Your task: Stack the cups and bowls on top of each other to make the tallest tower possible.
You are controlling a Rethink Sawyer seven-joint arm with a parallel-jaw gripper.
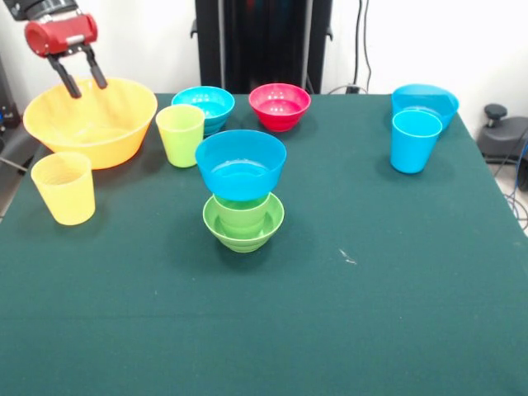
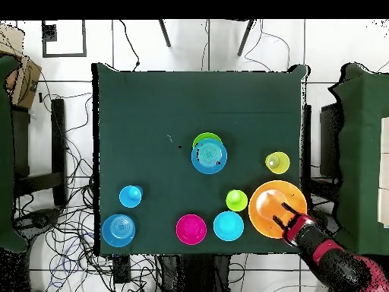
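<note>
- While the gripper (image 1: pixel 80 82) hangs off to one side, the tower (image 1: pixel 242 194) stands upright near the middle of the green table (image 1: pixel 346 313): a small green bowl (image 1: pixel 244 233) at the bottom, a green cup (image 1: pixel 242 208) sitting in it, and a blue bowl (image 1: pixel 241 164) perched on top, mouth up.
- From overhead, that blue top bowl (image 2: pixel 209 157) covers nearly all of the stack, with only a crescent of the green bowl (image 2: pixel 205 139) peeking out.
- Just behind the tower in the front view, a yellow-green cup (image 1: pixel 180 134) stands upright, touching or almost touching a small blue bowl (image 1: pixel 205 106) behind it.
- The red bowl (image 1: pixel 280 105) sits beside that blue one, apart from it.
- Over at the far corner, a sky-blue cup (image 1: pixel 415 140) stands right in front of another blue bowl (image 1: pixel 425 103); I cannot tell if they touch.
- On the other side, a pale yellow cup (image 1: pixel 63 188) stands alone, near the big yellow-orange bowl (image 1: pixel 91 122).
- The gripper hovers over that big bowl's rim, its two dark fingers (image 1: pixel 68 82) spread apart and holding nothing.
- The overhead view agrees: the gripper (image 2: pixel 286 218) is over the big bowl (image 2: pixel 267 207), with the red and black arm (image 2: pixel 334 262) reaching in from the corner.
</note>
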